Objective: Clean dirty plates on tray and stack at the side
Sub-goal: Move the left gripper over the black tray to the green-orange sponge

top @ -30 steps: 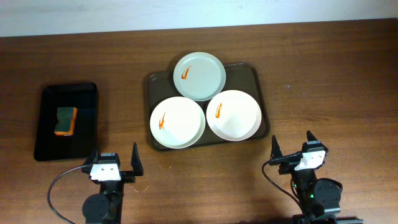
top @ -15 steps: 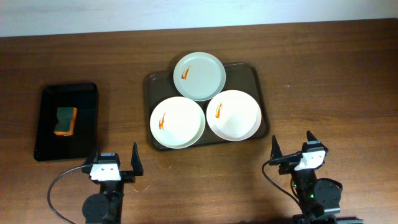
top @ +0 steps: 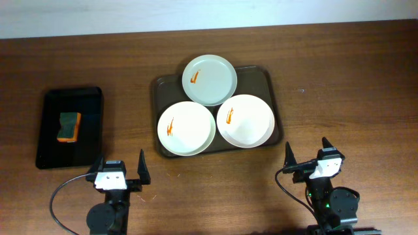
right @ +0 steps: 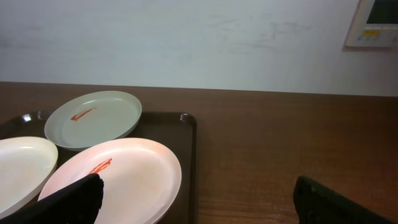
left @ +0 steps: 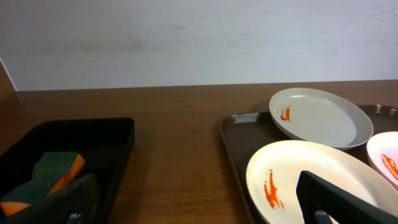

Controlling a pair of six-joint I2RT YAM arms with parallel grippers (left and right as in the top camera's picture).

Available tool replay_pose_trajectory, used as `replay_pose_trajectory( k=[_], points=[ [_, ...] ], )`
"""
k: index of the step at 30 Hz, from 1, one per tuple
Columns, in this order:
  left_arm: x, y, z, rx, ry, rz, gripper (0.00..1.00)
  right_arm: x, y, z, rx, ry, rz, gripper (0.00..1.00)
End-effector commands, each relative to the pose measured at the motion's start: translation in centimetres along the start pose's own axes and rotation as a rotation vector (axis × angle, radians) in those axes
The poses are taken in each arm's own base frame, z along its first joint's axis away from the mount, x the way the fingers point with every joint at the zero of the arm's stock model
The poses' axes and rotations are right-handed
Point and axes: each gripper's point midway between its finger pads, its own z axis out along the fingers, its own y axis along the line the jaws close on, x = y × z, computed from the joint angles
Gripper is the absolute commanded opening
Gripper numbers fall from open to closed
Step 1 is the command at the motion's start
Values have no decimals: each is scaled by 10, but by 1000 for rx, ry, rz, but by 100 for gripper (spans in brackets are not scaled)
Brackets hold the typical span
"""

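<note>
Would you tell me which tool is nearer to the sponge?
Left. The left tool sits close to the sponge, toward the robot and slightly right; the right tool is far on the opposite side.

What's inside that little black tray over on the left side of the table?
One green-and-orange sponge lies inside the black tray. Nothing else shows there; the tray floor beneath the sponge is covered.

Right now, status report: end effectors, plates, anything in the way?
Left end effector open, right end effector open, both empty. Back plate, left plate, right plate smeared, on tray. Sponge in black tray. Nothing blocking them.
</note>
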Motion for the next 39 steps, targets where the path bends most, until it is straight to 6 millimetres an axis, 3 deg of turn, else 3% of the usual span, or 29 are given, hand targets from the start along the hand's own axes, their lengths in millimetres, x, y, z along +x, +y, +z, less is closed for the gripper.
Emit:
replay_pose_trajectory(
  k=[1,3,6,7,8,11,12,16,21,24,27,32,35,37,39],
  points=[
    [1,2,0,-13,3,19,99,4,-3,0,12,10,4,98],
    [-4,-6,0,38,-20,-1,99,4,-3,0,12,9,4,98],
    [-10,-81,-20,493,-2,-179,99,4,-3,0,12,9,4,98],
    [-22,-120,-50,781,10,-257,99,4,-2,0,11,9,4,98],
    [-30,-134,-68,917,4,-274,99,4,-3,0,12,9,4,98],
    [-60,-145,-91,1049,-111,-237,99,4,-3,0,12,9,4,98],
    [-78,-145,-100,1071,-203,-205,99,4,-3,0,12,9,4,98],
    [-133,-137,-129,1047,-524,-71,99,4,-3,0,12,10,4,98],
    [-159,-117,-107,845,-506,-85,99,4,-2,0,11,10,4,98],
    [-163,-80,-72,528,-306,-78,99,4,-3,0,12,9,4,98],
    [-151,-43,-45,273,-17,-74,99,4,-3,0,12,10,4,98],
    [-125,-8,4,54,356,-40,100,4,-3,0,12,9,4,98],
    [-123,-7,38,40,459,-36,99,4,-3,0,12,9,4,98],
    [-119,-13,50,72,493,-44,99,4,-2,0,11,9,4,98],
    [-109,-7,62,34,526,-33,99,4,-2,0,11,10,4,98]
  ],
)
